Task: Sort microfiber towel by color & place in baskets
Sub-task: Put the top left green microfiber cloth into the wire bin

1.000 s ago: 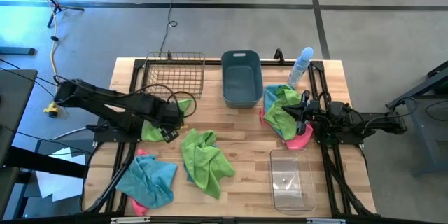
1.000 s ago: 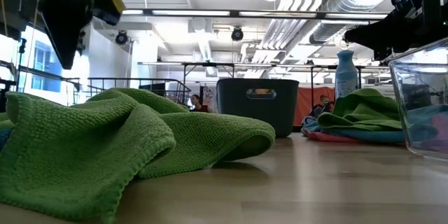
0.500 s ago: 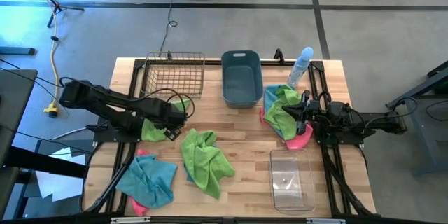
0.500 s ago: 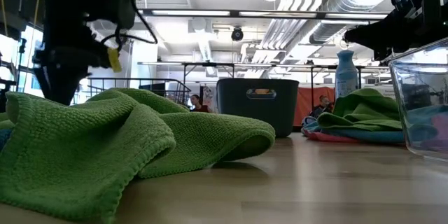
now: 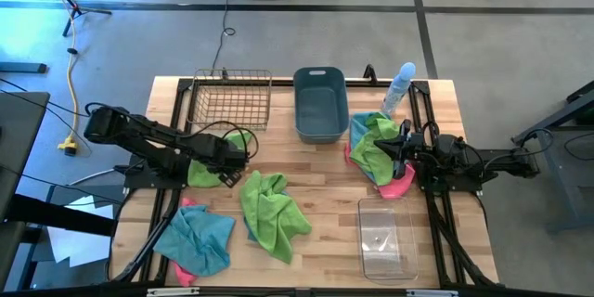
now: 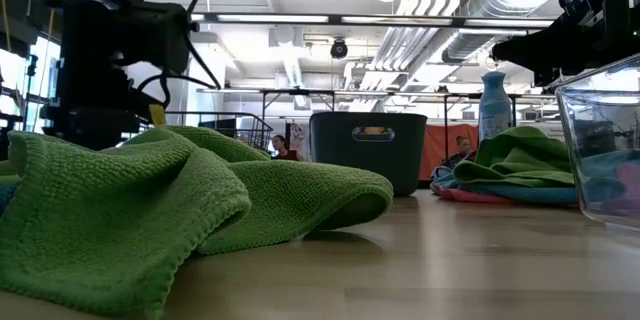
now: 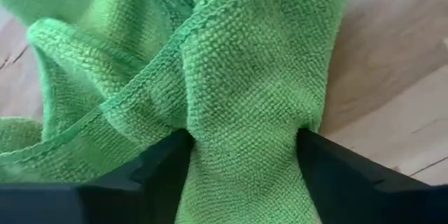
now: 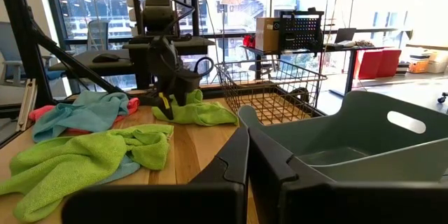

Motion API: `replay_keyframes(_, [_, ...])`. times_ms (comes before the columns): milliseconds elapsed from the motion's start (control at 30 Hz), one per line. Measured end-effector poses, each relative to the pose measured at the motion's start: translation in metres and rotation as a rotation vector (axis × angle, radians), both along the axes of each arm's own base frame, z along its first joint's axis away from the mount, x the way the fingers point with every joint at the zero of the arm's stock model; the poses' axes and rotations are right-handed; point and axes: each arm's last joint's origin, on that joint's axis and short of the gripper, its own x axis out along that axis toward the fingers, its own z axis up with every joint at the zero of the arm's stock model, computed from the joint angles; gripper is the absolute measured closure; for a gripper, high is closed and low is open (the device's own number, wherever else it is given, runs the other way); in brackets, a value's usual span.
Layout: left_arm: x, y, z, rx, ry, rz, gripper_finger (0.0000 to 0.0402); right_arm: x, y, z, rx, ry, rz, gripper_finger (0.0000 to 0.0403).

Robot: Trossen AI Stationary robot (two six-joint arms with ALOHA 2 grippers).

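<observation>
— Starting wide: what have you got on the desk [image 5: 325,162]?

— You have three containers along it: the wire basket [image 5: 231,100] at the back on your left, the slate-blue tub [image 5: 319,104] beside it in the middle, and the clear bin [image 5: 386,236] near the front on your right. Towels lie in four lots — a green one [image 5: 272,212] loose at centre front, a blue-over-pink pile [image 5: 196,239] at front left, a mixed heap [image 5: 379,148] by the right arm, and the green towel [image 7: 238,105] you are working on, just in front of the wire basket.

— How do you do this step well?

— You look to be at the pick. The left pincer [image 5: 234,156] is down on that green towel, and the wrist camera shows a raised fold running between the two dark fingers [image 7: 147,175], which are still closing on it from both sides — not yet clamped. Let the fingers close on the cloth first, then lift straight up and slowly so the trailing corners clear the wood and do not snag the basket's wire rim. Carry it high enough that the hanging cloth passes over the rim.

— And your other arm?

— The right pincer [image 5: 401,145] waits above the mixed heap, fingers drawn together on nothing, pointing across the desk toward the tub.

— Where does the towel sit against the pincer?

— The fold lies between the fingers; the rest spreads on the desk ahead of them.
</observation>
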Motion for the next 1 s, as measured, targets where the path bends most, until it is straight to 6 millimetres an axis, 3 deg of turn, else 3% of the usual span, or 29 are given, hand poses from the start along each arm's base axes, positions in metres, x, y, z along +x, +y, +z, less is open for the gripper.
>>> replay_keyframes(200, [-0.004,-0.003,0.003,-0.082,0.028,-0.085,0.0377,0.000,0.000,0.000,0.000,0.000,0.000,0.0402])
replay_keyframes(300, [-0.009,-0.005,0.015,-0.110,0.038,-0.124,0.0389,0.000,0.000,0.000,0.000,0.000,0.000,0.0402])
replay_keyframes(400, [-0.010,-0.007,0.043,-0.118,-0.025,-0.199,0.0396,0.000,0.000,0.000,0.000,0.000,0.000,0.0402])
replay_keyframes(633, [-0.012,-0.008,0.151,-0.144,-0.427,-0.385,0.0399,0.000,0.000,0.000,0.000,0.000,0.000,0.0402])
replay_keyframes(767, [-0.015,-0.007,0.204,-0.066,-0.613,-0.451,0.0400,0.000,0.000,0.000,0.000,0.000,0.000,0.0402])
replay_keyframes(867, [-0.013,-0.004,0.229,0.066,-0.669,-0.480,0.0401,0.000,0.000,0.000,0.000,0.000,0.000,0.0402])
replay_keyframes(1000, [-0.011,0.004,0.245,0.228,-0.666,-0.517,0.0401,0.000,0.000,0.000,0.000,0.000,0.000,0.0402])
